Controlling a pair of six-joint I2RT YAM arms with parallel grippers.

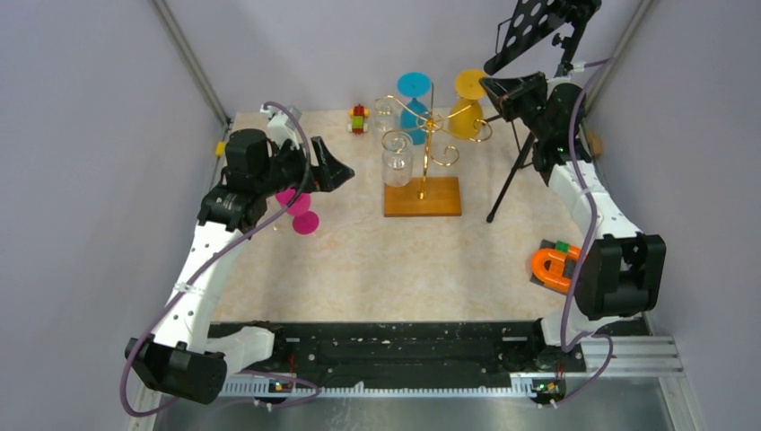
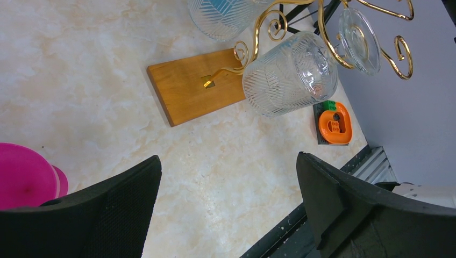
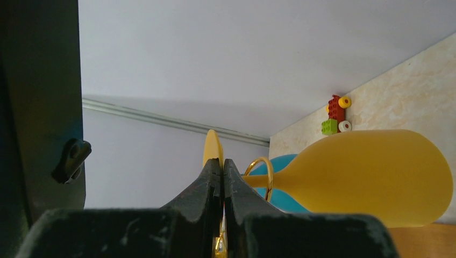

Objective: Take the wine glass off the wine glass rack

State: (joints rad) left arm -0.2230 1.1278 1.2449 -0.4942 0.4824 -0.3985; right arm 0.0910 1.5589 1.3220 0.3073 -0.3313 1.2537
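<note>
Yellow plastic wine glass hangs upside down on the right side of the thin gold wire rack with an orange-brown wooden base, beside a blue wine glass. Your right gripper is up against the yellow glass with its fingers pressed together. From the right wrist they sit in front of the stem, and you can see the thin edge of the glass's foot pinched between them. Your left gripper hangs with its jaws wide apart over the marbled table, near a pink glass. A clear ribbed glass also hangs on the rack.
</note>
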